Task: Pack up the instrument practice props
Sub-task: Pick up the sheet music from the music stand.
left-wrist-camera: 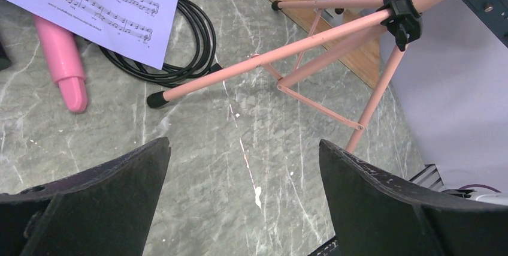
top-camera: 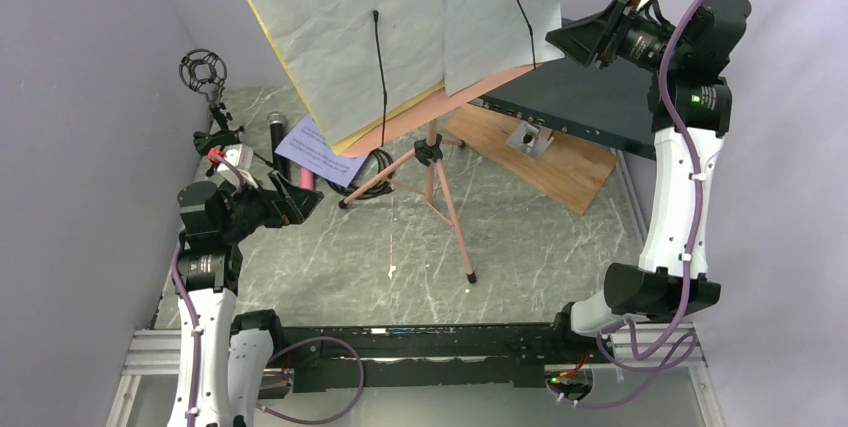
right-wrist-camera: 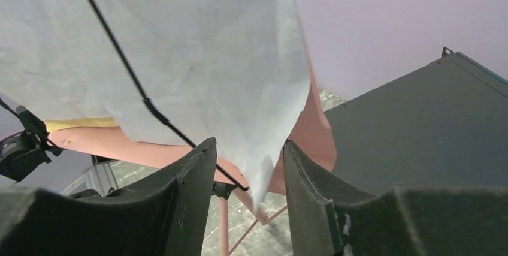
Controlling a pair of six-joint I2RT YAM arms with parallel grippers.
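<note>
Grey marble table carries the pink music desk at twelve o'clock; your right gripper, jaws half apart, straddles a corner of its white sheet, where a hard tug could tip the music desk, while your left gripper gapes empty.

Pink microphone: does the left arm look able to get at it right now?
Probably yes: the pink microphone lies just beyond the open left tool, its far end under a sheet-music page, nothing between.

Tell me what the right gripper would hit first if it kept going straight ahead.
Probably the white paper sheet-music page: its lower corner hangs between the jaws, with the pink music desk just behind, though depth is unclear.
</note>
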